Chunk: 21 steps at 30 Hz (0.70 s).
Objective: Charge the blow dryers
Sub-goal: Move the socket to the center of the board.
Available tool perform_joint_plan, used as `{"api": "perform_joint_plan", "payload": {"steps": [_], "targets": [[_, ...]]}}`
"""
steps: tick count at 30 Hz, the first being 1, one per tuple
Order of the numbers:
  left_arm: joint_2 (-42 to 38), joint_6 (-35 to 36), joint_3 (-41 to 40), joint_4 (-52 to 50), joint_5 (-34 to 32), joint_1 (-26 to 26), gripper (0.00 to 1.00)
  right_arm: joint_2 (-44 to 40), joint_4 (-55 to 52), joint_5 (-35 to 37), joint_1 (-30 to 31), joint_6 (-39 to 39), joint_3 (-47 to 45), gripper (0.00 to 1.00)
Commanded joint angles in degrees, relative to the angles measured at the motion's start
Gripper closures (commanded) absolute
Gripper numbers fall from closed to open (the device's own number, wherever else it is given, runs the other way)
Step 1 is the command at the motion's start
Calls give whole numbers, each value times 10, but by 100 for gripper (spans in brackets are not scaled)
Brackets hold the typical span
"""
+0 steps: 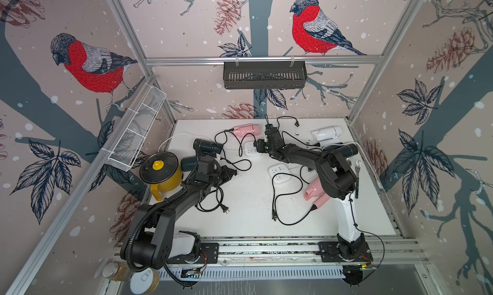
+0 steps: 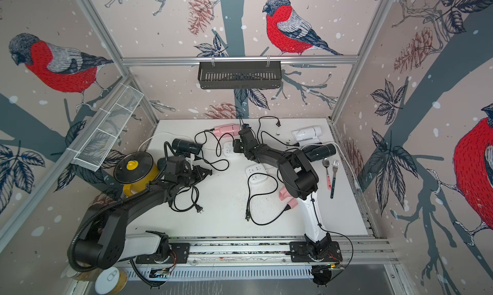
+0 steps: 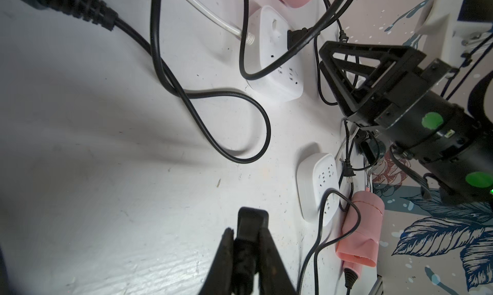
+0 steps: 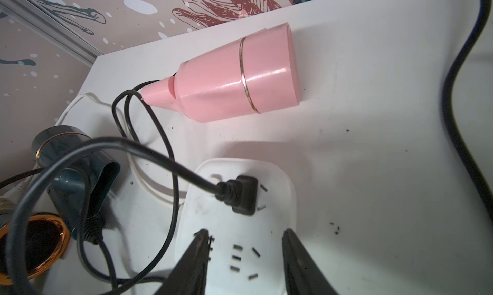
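Note:
In the right wrist view my right gripper [image 4: 245, 235] hangs open over a white power strip [image 4: 240, 227]. A black plug [image 4: 242, 195] sits in that strip, beside a pink blow dryer [image 4: 240, 72] and a dark green one [image 4: 74, 179]. My left gripper [image 3: 246, 232] is shut on another black plug [image 3: 252, 221], above bare table left of centre [image 1: 234, 173]. In a top view a white dryer [image 1: 326, 133], dark dryers [image 1: 208, 145] [image 1: 346, 150] and a second pink dryer [image 1: 314, 192] lie around the table. One more strip lies mid-table.
A yellow pot with a black lid [image 1: 162, 173] stands at the left edge. A fork [image 1: 357, 173] and spoon [image 2: 326, 171] lie at the right edge. Black cords loop across the table [image 1: 248, 213]. A white wire basket [image 1: 136, 131] and a black basket [image 1: 264, 75] hang on the frame.

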Motion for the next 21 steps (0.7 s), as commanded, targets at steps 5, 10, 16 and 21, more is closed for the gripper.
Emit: {"api": "perform_joint_plan", "payload": {"steps": [5, 10, 16, 21], "targets": [[10, 7, 5, 4, 2, 0, 88, 57, -88, 86, 11, -41, 103, 55], [12, 8, 4, 3, -1, 0, 88, 100, -133, 125, 19, -54, 184, 61], [7, 10, 4, 0, -3, 0, 88, 113, -162, 171, 31, -56, 219, 75], [5, 14, 7, -4, -6, -1, 88, 79, -145, 204, 50, -65, 168, 85]]}}
